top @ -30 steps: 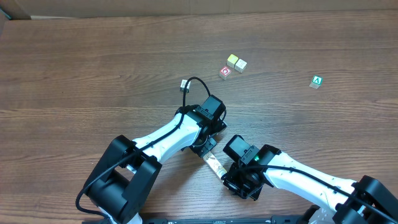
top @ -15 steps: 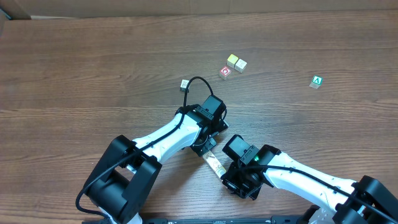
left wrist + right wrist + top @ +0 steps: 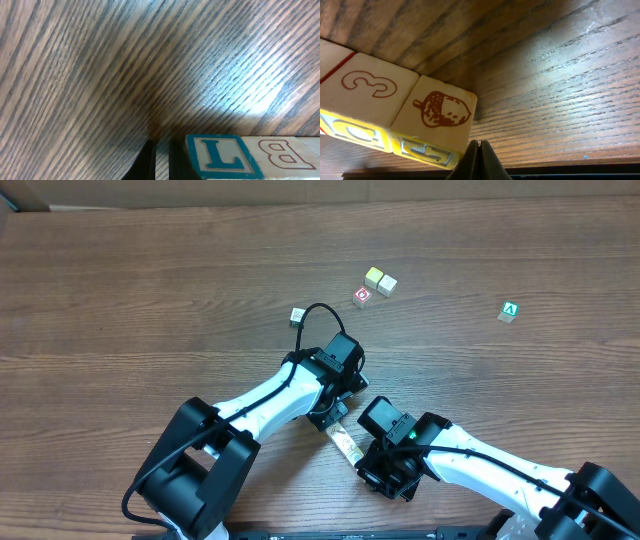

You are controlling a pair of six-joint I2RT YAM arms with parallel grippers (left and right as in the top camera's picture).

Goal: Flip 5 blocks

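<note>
Pale wooden blocks (image 3: 344, 442) lie in a row between both claws. We see the left gripper (image 3: 154, 161) closed, empty, L block (image 3: 220, 156) just beside at 3 o'clock. Right gripper (image 3: 480, 155) closed, empty, acorn block (image 3: 440, 112) at 10 o'clock.

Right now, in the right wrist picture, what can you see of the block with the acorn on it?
The acorn block is a pale wooden cube. Its upper face carries a reddish-brown acorn print; the side face below is yellow with a raised pattern. It lies flat on the wood-grain table, ending a row, side to side against the block marked 3. The shut right tool sits beside its lower corner; contact cannot be judged.
</note>
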